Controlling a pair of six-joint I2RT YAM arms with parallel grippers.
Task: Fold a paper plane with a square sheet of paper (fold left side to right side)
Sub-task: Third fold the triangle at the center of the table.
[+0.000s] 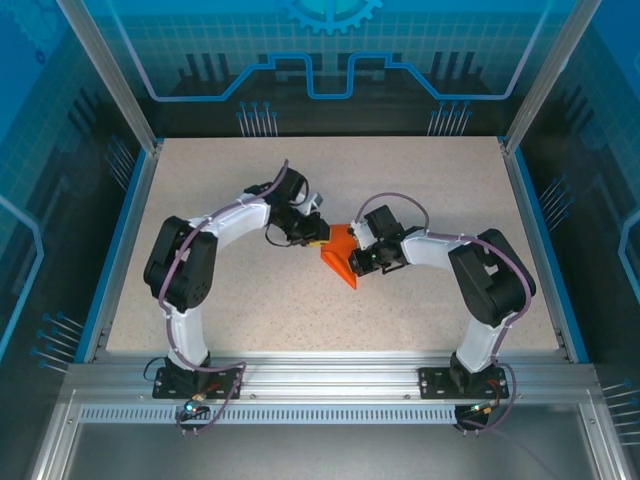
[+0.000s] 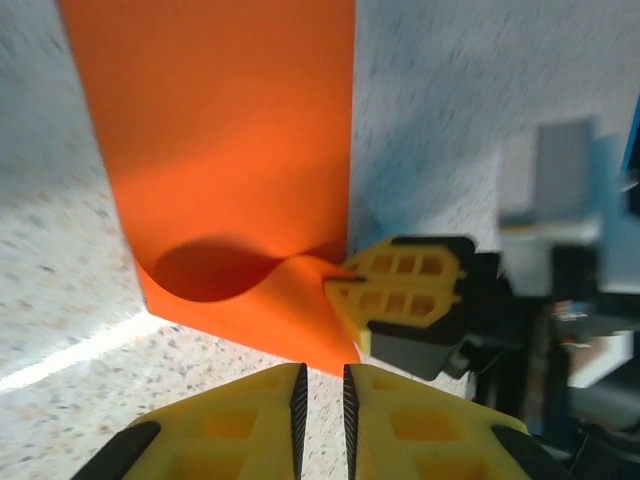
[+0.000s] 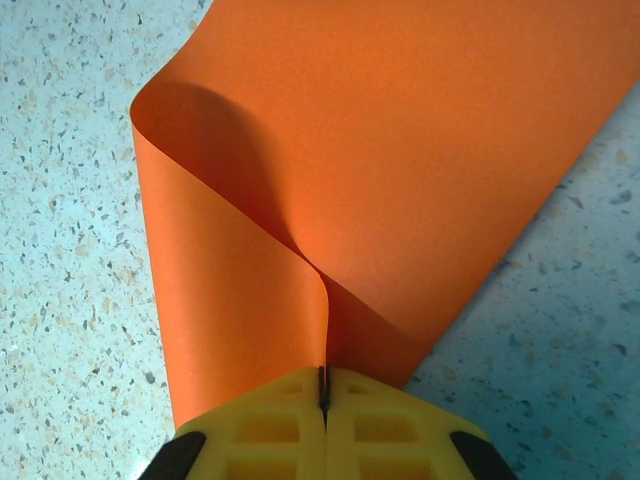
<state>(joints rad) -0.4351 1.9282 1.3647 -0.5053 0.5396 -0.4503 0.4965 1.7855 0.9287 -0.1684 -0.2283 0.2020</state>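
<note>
The square sheet of paper [image 1: 338, 258], bright orange, lies at the table's middle, bent over on itself in a loose curl [image 3: 400, 130]. My right gripper [image 3: 323, 385] is shut on the sheet, pinching two layers together at their edge. From the top, that right gripper [image 1: 352, 262] sits at the sheet's right side. My left gripper [image 2: 321, 375] is just short of the sheet's upper left edge, jaws a narrow gap apart with bare table between them. The right gripper's yellow fingers [image 2: 400, 290] clamp the paper there. The left gripper [image 1: 322, 237] is at the sheet's upper left. The paper plane is not folded yet.
The speckled table [image 1: 420, 190] has bare surface all round the paper. Blue rails [image 1: 122, 230] border its left and right sides. An aluminium frame [image 1: 330, 385] runs along the near edge, by both arm bases.
</note>
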